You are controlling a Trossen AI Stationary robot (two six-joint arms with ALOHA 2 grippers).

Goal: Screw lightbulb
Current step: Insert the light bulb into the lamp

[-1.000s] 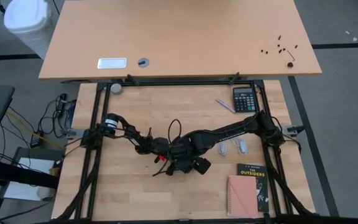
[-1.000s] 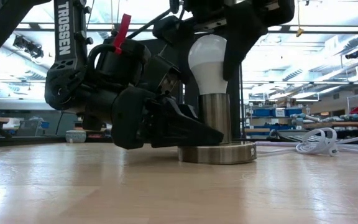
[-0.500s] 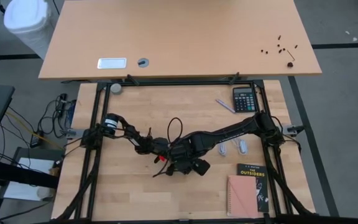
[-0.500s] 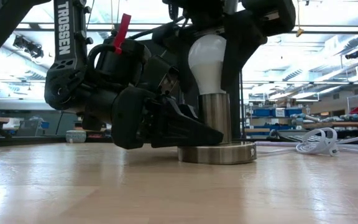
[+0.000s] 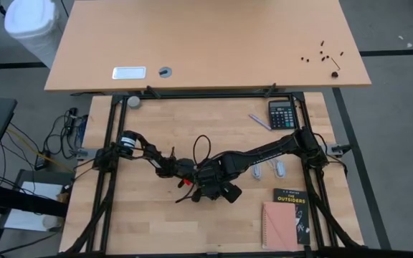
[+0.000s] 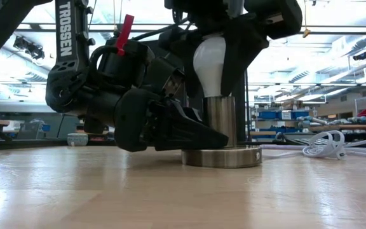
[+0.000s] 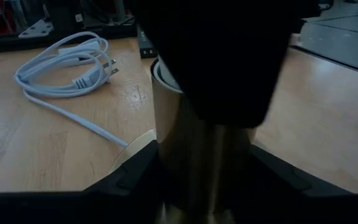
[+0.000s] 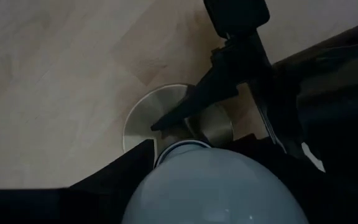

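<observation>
Two grippers meet mid-table: my left gripper (image 6: 189, 130), low, clamps the socket (image 6: 221, 121) stem, while my right gripper (image 6: 224, 44), straight above, closes its fingers around the bulb (image 6: 210, 60), which stands upright in the socket, axis vertical.

calculator (image 5: 282, 114) near the table's far right corner; book (image 5: 292, 209) and pink notebook (image 5: 278, 226) at front right

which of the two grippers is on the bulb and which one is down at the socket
The right gripper comes from above and closes around the lightbulb. The left gripper sits low at the table, its fingers around the metal socket stem.
</observation>
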